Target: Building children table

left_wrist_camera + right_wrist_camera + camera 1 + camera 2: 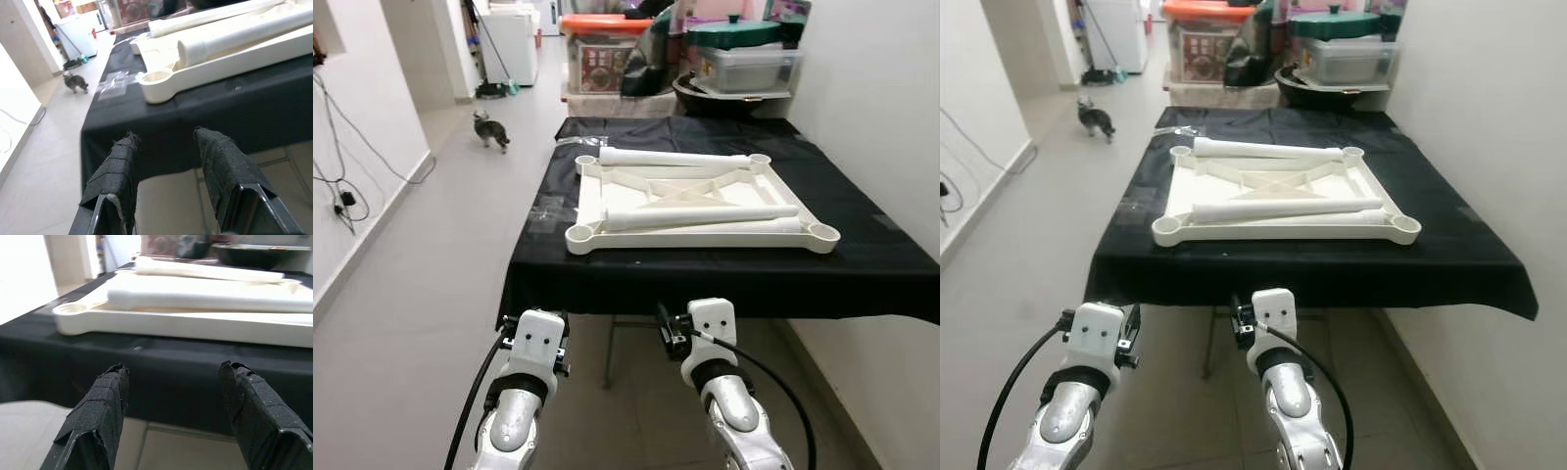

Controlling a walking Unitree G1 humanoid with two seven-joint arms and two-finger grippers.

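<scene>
Both tools (166,147) (178,382) gape in front of white tabletop (700,211); cat (490,128) beyond.

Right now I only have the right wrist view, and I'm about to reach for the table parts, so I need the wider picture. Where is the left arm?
Observer: The left gripper is in front of the near edge of the black-draped table, beside the right gripper. Its fingers are open.
Operator: Any legs fitted yet?
Observer: No. The upturned tabletop has all four corner sockets bare, and the legs lie loose across it.
Operator: Anything on the floor?
Observer: A cat stands in the corridor ahead on the left, away from the table.
</scene>
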